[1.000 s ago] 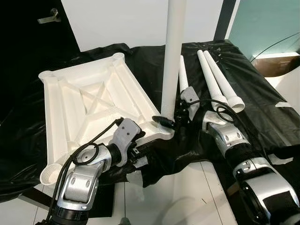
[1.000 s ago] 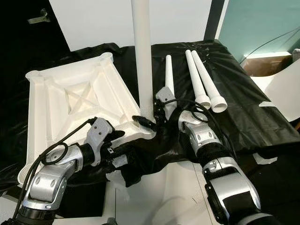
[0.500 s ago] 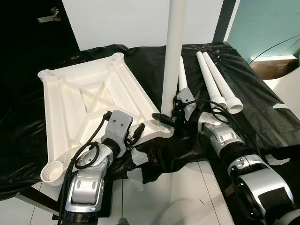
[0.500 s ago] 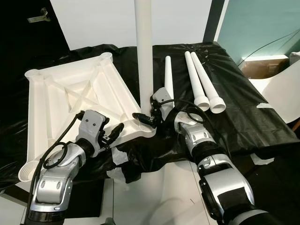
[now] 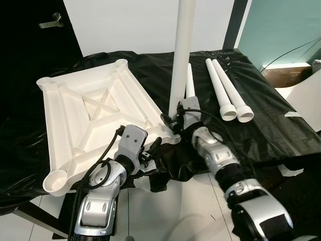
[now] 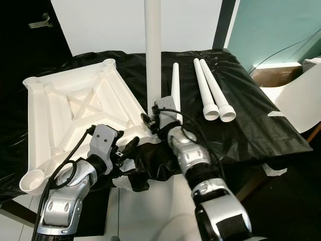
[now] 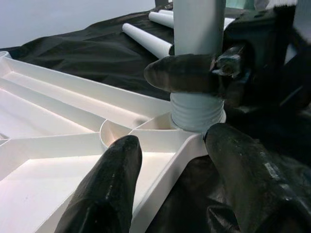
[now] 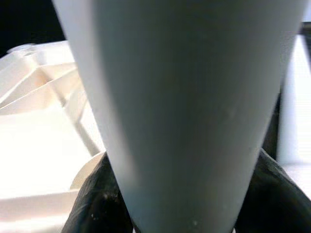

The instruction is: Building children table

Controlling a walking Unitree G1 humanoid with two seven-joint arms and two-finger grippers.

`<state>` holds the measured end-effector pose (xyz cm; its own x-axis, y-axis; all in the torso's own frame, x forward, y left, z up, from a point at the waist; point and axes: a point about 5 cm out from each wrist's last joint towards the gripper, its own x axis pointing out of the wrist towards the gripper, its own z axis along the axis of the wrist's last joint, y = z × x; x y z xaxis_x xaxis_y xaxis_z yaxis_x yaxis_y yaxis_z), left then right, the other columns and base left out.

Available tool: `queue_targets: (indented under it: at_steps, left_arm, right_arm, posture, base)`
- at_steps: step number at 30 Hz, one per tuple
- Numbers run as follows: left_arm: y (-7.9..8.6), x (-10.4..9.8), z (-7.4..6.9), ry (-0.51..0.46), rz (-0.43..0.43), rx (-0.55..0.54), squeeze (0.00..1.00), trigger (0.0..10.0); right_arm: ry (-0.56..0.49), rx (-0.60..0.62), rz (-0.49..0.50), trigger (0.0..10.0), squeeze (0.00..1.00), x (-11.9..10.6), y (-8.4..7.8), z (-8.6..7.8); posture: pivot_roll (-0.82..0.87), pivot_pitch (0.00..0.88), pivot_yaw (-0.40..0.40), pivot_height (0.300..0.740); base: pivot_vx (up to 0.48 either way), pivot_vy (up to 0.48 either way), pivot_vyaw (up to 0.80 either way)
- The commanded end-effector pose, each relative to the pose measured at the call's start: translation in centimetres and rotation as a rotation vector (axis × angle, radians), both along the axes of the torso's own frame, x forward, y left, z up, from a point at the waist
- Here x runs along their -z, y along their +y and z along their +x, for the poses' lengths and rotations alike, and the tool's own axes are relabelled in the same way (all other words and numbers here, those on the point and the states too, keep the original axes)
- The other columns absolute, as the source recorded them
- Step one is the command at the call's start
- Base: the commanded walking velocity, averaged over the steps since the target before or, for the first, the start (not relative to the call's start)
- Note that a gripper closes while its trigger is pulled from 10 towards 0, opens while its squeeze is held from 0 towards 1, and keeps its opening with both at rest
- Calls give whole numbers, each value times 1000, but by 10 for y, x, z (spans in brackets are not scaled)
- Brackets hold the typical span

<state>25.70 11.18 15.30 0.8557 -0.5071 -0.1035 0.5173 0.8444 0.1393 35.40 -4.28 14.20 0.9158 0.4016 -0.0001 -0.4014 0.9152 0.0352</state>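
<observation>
A white ribbed plastic tabletop (image 5: 90,125) lies upside down on black plastic sheeting (image 5: 281,125). A white plastic leg tube (image 5: 181,55) stands upright in its near corner socket, clenched low by the right gripper (image 5: 170,122). The left gripper (image 7: 170,179), fingers spread, straddles the tabletop's edge beside that socket. Three spare white legs (image 5: 225,90) lie nearby. No writing is legible.

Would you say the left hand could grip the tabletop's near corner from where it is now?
Probably yes: the left hand is open, straddling the tabletop edge beside the upright leg, which the right hand grips.
</observation>
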Motion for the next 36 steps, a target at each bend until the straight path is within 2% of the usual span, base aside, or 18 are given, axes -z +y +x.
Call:
queue_targets:
  at_steps: [1,4,5,12,13,14,15,19,25,26,27,31,36]
  left_arm:
    - [8,2,6,-22,10,-182,0,10000]
    - [8,2,6,-24,6,-182,0,10000]
    - [7,2,7,-23,-2,-180,0,10000]
    - [6,3,7,-25,-14,-179,0,10000]
    - [6,3,6,-24,-14,-180,0,10000]
    - [6,3,6,-24,-14,-181,0,10000]
    - [6,3,6,-25,-13,-182,0,10000]
    - [5,3,6,-26,-12,-182,0,10000]
    - [4,5,4,-25,-5,-178,0,10000]
    - [4,5,4,-25,-1,-177,0,10000]
    - [4,5,4,-25,-1,-177,0,10000]
    - [5,6,3,-28,13,-168,0,10000]
    - [4,5,5,-32,11,-158,0,10000]
  right_arm:
    - [85,43,37,0,0,15,3,-5]
    - [77,44,35,0,0,13,4,-6]
    - [62,26,48,10000,0,10,3,-6]
    - [-6,3,62,10000,0,1,-15,-4]
    - [-15,-7,56,10000,792,0,-19,-4]
    - [-21,-14,50,10000,792,0,-21,-4]
    - [-32,-33,44,10000,1000,-1,-24,-4]
    - [-45,-68,41,10000,1000,-2,-30,-4]
    - [-72,-212,1,10000,1000,-3,-43,-6]
    - [-73,-253,-16,10000,0,-2,-46,-6]
    - [-73,-253,-16,10000,0,-2,-46,-6]
    - [-74,-433,-89,10000,0,-4,-54,0]
    - [-59,-509,-146,10000,0,-8,-53,5]
  posture:
    - [87,0,-7,740]
    - [87,0,-7,740]
    - [81,0,-2,740]
    - [82,0,-6,740]
    - [82,0,-9,740]
    - [82,0,-9,740]
    - [85,0,-10,740]
    - [86,0,-13,740]
    - [87,0,-15,740]
    - [88,0,-14,740]
    - [88,0,-14,740]
    - [86,0,-8,740]
    - [84,0,-6,740]
  base:
    - [0,0,0]
    - [0,0,0]
    - [0,0,0]
    - [0,0,0]
    - [0,0,0]
    - [0,0,0]
    - [0,0,0]
    - [0,0,0]
    - [0,0,0]
    - [0,0,0]
    - [0,0,0]
    - [0,0,0]
    - [0,0,0]
